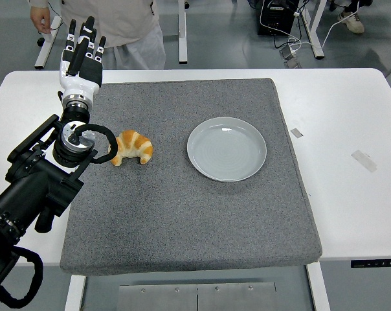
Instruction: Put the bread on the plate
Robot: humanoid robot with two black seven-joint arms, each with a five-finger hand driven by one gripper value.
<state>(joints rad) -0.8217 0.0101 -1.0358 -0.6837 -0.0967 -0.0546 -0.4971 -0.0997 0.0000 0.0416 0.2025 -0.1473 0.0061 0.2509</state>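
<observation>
Bread (133, 148), a small croissant, lies on the grey mat (182, 214) that covers the middle of the white desk (351, 194). It is golden-brown, darker along its ridged back and paler at the tips, curved in a crescent with both ends pointing toward the mat's near edge. It sits toward the mat's left edge, about midway between the far and near edges. The plate (226, 148) is round, pale grey and glossy; it rests on the mat to the right of the bread, well apart from it and closer to the mat's right edge.

The left hand (83, 57) is raised over the mat's far left corner, beyond the bread and not touching it. Its fingers (87, 43) are straight, held close together, and hold nothing. A black cable loop at the wrist hangs just beside the bread's left end.

A person (111, 26) stands beyond the desk's far edge.
</observation>
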